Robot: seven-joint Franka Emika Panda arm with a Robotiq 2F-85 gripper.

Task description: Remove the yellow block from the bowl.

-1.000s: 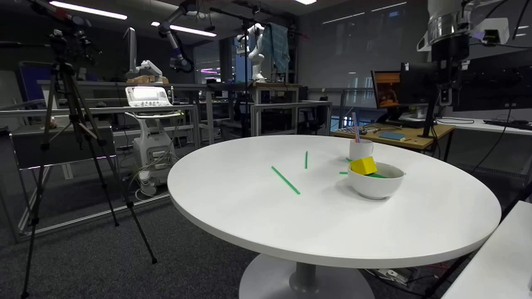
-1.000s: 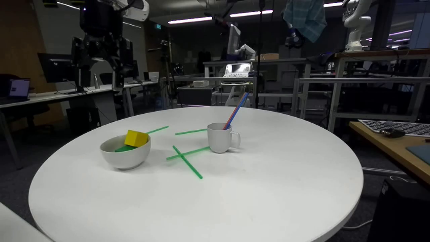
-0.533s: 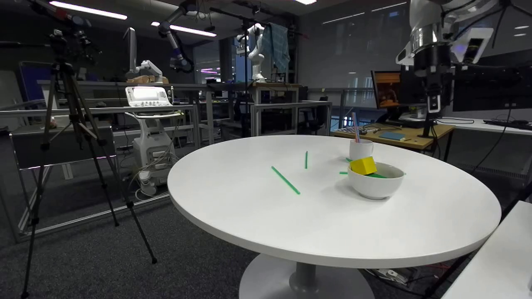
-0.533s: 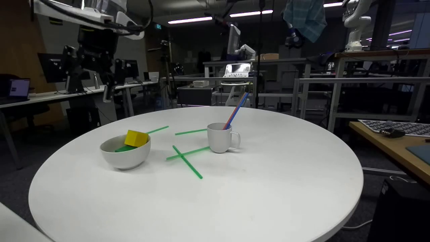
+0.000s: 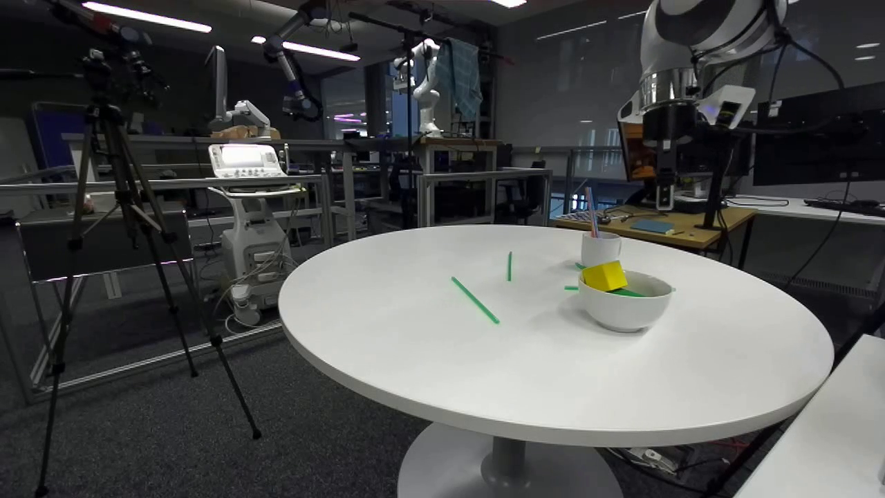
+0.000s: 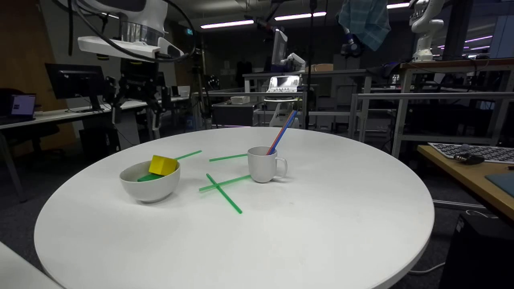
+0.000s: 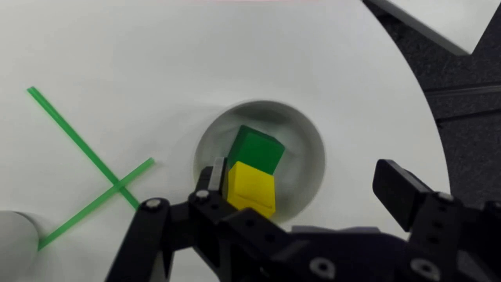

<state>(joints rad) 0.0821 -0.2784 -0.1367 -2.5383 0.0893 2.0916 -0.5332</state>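
The yellow block (image 5: 605, 276) sits tilted in the white bowl (image 5: 626, 311), leaning high on its side and resting against a green block (image 5: 628, 292). In an exterior view the yellow block (image 6: 163, 165) sticks up above the rim of the bowl (image 6: 150, 190). My gripper (image 6: 135, 119) is open and empty, pointing down, well above the table and the bowl. In the wrist view the yellow block (image 7: 252, 188) and green block (image 7: 258, 150) show inside the bowl (image 7: 309, 168). The left finger of the gripper (image 7: 301, 176) overlaps the bowl beside the yellow block; the right finger lies outside the bowl.
A white mug (image 6: 263, 166) holding blue and red straws (image 6: 283, 132) stands near the bowl. Several green straws (image 6: 225, 193) lie on the round white table (image 6: 321, 224), two of them crossed between bowl and mug. A white surface (image 5: 823, 429) stands close to the table's edge.
The arm and open gripper have come lower and moved toward the table, shifting left in an exterior view. The bowl, the blocks and the mug have not moved.
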